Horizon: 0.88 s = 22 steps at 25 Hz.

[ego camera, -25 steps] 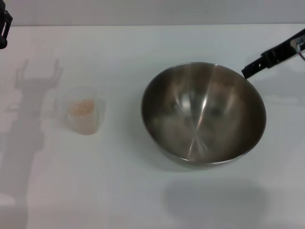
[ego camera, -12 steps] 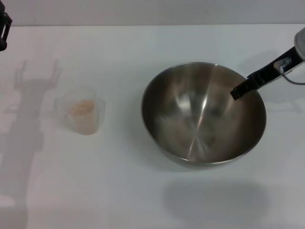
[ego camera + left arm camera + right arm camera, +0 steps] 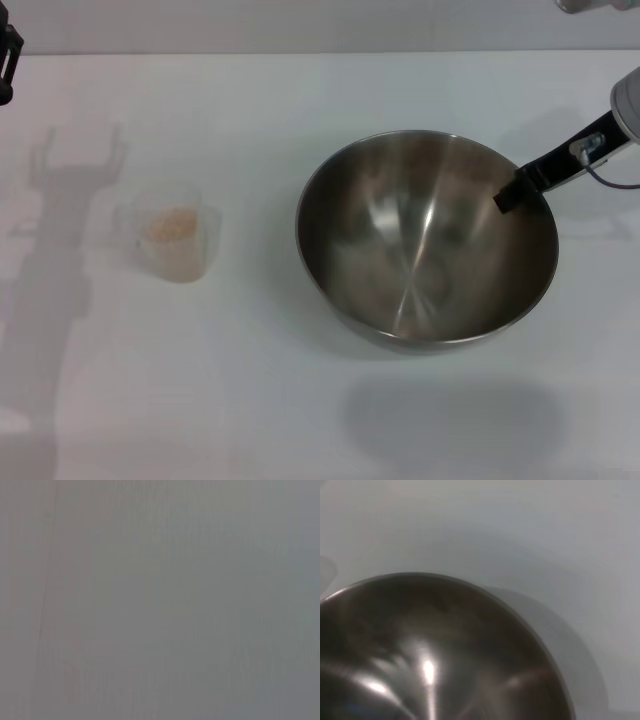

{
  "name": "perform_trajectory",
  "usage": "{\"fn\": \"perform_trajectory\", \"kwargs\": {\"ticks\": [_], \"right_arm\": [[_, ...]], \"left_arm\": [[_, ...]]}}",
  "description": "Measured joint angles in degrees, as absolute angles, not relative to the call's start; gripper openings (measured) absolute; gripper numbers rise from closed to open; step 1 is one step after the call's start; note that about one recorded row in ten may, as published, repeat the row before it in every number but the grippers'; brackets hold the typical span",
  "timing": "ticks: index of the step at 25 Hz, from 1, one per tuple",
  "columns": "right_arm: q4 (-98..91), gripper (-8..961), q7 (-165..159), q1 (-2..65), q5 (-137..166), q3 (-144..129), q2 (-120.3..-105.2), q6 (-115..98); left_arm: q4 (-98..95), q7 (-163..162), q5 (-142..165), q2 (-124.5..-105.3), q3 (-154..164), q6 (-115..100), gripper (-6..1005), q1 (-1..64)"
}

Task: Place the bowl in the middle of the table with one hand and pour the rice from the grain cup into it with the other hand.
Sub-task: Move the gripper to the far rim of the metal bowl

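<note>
A plain white table [image 3: 300,420] fills our head view, with a grey wall band along its far edge. On the right half of it we see the stainless-steel mixing bowl [image 3: 425,240], upright, its brushed grey inside catching streaks of light. It sits right of the table's middle rather than dead centre.

Well apart from it on the left stands the grain cup [image 3: 172,232], a small translucent plastic cup, upright on the table. Inside it we make out the rice [image 3: 170,224], a pale beige mass lying low in the cup.

Our right gripper [image 3: 510,194] reaches in from the right edge as a dark slim finger on a grey arm, with a thin cable looping beside it. Its tip lies at the bowl's right rim, just over the inner wall. We see only one finger here, though the jaws are about half open and closing; we cannot tell whether they grip the rim. From the right wrist view we look down on the bowl [image 3: 435,650] and the table [image 3: 530,535] beyond its rim; no fingers show there.

Our left gripper [image 3: 8,60] shows only as a dark sliver at the far left edge of the head view, held above the table and away from the cup; its shadow falls on the table near the cup. It is wide open. The left wrist view gives us only a blank grey field.
</note>
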<state>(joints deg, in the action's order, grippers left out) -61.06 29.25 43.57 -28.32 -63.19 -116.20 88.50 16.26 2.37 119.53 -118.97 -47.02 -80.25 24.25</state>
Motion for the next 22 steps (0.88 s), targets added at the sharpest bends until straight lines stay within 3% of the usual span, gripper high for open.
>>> {"fn": "perform_trajectory", "kwargs": {"ticks": [8,11,22], "right_arm": [[-59.54,252,29.77,43.71,-28.27,-63.19,-116.20,87.91],[-59.51,52,29.79,43.58,-28.20,-63.16,-116.20,87.56],[-61.54,19,31.17,43.47,-30.04,-60.08,-116.77,86.10]], "left_arm": [[16.26,2.37,119.53,-118.92,-47.02,-80.39,788,24.26],[16.26,2.37,119.53,-118.91,-47.02,-80.41,786,24.26],[16.26,2.37,119.83,-118.91,-47.00,-80.73,780,24.26]]}}
